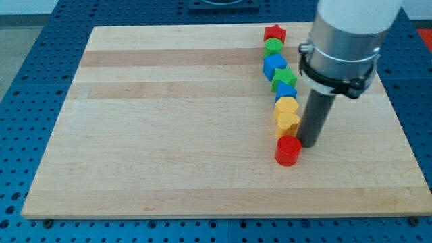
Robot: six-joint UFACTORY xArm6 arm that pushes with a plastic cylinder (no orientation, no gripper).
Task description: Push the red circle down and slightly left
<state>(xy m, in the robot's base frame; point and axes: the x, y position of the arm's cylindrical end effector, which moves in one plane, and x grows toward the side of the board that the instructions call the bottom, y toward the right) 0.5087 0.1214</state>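
Observation:
The red circle sits on the wooden board at the lower end of a column of blocks. My tip is right beside it, at its upper right, touching or nearly touching. Above the red circle stand a yellow heart and a yellow hexagon-like block, then a blue block, a green star, a blue cube, a green circle and a red star. The rod partly hides the yellow heart's right side.
The arm's white and grey body hangs over the board's upper right. The board's right edge lies a short way to the right of my tip. A blue perforated table surrounds the board.

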